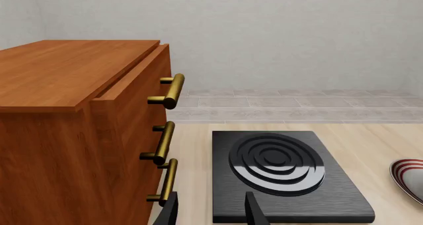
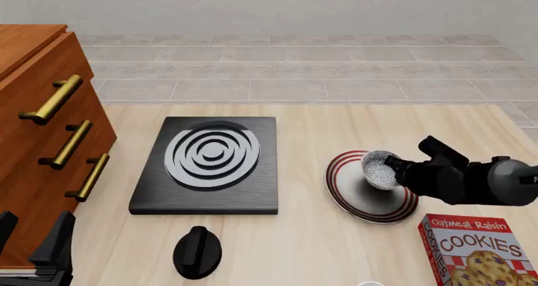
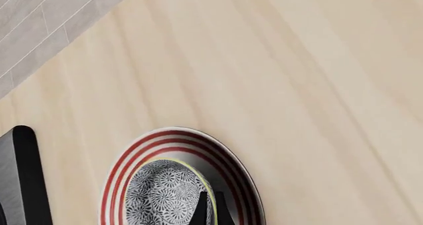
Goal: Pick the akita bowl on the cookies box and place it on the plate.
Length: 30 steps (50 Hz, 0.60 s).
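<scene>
The light wooden table (image 2: pixel 319 122) fills the front view, with a brown wooden cabinet (image 2: pixel 34 109) bearing three brass handles (image 2: pixel 52 99) at its 9 o'clock edge. The left wrist view shows the cabinet's flat top and its topmost drawer standing slightly out. The black square stove (image 2: pixel 206 166) with grey rings lies centre-left, a black knob (image 2: pixel 196 252) at its 6 o'clock. At the stove's 3 o'clock sits the plate (image 2: pixel 370 207), white with dark red rings. The cookies box (image 2: pixel 475 251) at 5 o'clock reads "Oatmeal Raisin COOKIES"; neither wrist view shows it.

The right gripper (image 3: pixel 209 210) has its fingers pinched on the rim of the akita bowl (image 2: pixel 380 169), which is tilted over the plate; the right wrist view reveals its patterned inside against the rings. Whether the bowl touches the plate I cannot tell. The left gripper (image 1: pixel 213 211) hangs with fingers apart, holding nothing, at the table's 7 o'clock corner.
</scene>
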Motion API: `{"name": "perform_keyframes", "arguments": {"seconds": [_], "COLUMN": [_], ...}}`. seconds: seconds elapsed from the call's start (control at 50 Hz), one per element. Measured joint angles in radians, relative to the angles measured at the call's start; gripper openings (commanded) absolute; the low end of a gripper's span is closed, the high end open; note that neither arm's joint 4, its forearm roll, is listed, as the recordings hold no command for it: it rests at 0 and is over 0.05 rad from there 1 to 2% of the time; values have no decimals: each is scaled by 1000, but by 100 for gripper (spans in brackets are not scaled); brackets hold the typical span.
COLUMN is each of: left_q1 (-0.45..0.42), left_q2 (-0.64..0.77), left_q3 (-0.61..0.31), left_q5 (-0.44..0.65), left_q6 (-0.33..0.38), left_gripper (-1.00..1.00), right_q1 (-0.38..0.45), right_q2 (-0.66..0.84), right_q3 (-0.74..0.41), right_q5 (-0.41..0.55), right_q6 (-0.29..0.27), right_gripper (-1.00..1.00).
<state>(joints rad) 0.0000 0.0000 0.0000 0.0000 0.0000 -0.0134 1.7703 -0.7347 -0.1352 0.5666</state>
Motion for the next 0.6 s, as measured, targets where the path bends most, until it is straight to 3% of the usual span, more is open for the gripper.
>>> {"name": "perform_keyframes", "arguments": {"seconds": [0.2,0.22,0.6], "left_q1": [0,0,0], "left_q2": [0,0,0], "left_q3": [0,0,0], "left_q5": [0,0,0], "left_q6": [0,0,0], "left_gripper": [100,100,100], "right_q1": [-1,-1,13], "right_q2": [7,8,-1], "right_q3": [-5,-6,-5], "right_q5": [-2,-2,5], "right_q6": [-5,-5,6], "right_gripper": [-100,100,100]}}
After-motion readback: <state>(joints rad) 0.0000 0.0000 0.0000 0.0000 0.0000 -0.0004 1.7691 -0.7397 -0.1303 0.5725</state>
